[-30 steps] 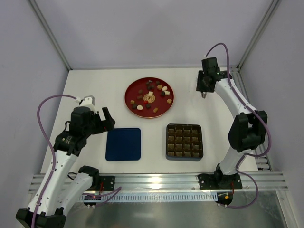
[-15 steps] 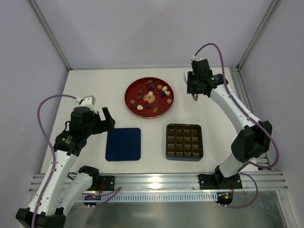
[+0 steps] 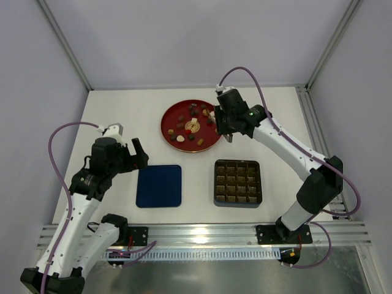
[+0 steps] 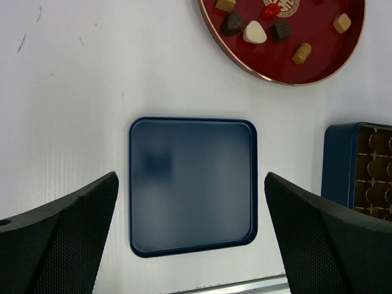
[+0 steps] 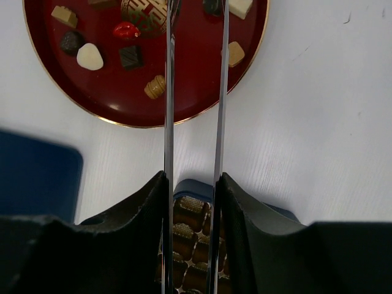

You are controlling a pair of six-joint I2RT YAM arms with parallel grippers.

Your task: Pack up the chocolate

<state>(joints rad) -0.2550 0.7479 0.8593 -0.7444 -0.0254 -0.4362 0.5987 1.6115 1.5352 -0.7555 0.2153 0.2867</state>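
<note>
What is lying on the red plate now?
Small chocolates, dark, light brown and cream-white, lie around a gold emblem. From above, the right gripper covers the red plate's right edge; anything there is hidden.

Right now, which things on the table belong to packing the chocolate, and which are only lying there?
For the job: chocolates; red plate holding them; gridded tray to fill.
Lying about: dark-blue lid, flat beside the tray, apart from it, touched by nothing.
</note>
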